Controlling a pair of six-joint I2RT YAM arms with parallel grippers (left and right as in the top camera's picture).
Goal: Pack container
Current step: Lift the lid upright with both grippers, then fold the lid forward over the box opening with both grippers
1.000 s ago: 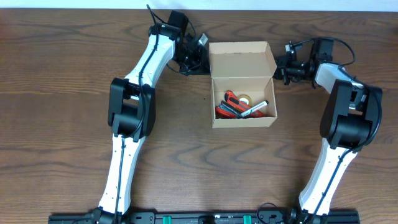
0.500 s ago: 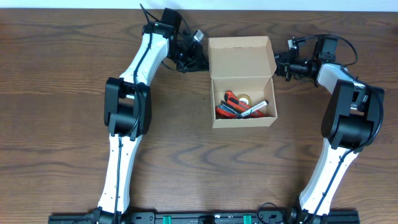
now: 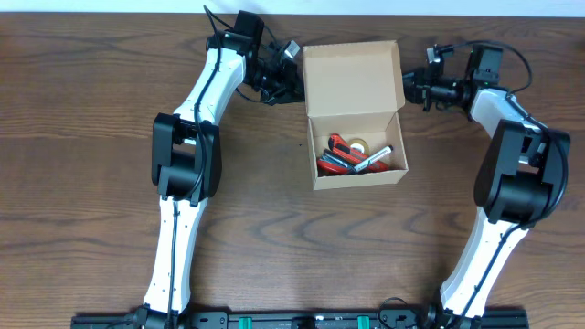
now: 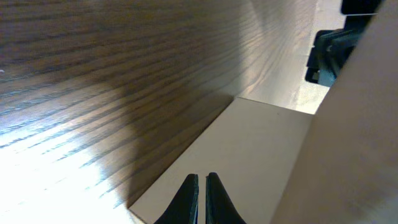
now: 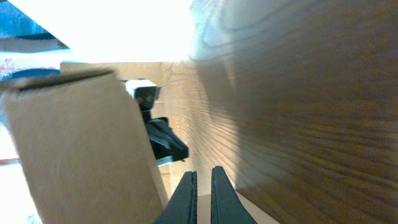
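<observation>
The container [image 3: 358, 178] is a tan cardboard box at the table's middle, open, with red box cutters, a roll of tape and a white marker inside. Its lid flap [image 3: 352, 78] stands raised at the far side. My left gripper [image 3: 296, 77] is at the lid's left edge, and in the left wrist view its fingers [image 4: 202, 177] are pressed almost together over the cardboard [image 4: 261, 143]. My right gripper [image 3: 409, 85] is at the lid's right edge, its fingers [image 5: 203, 170] nearly together on a thin cardboard edge beside the lid [image 5: 81, 137].
The brown wooden table [image 3: 91, 137] stretches to both sides of the box. Both arms reach in from the front edge and bend inward at the far side. The table's far edge [image 3: 110, 13] lies just behind the grippers.
Both grippers have moved toward the far edge and the lid flap has risen with them, looking larger from above. The box body and its contents have stayed put.
</observation>
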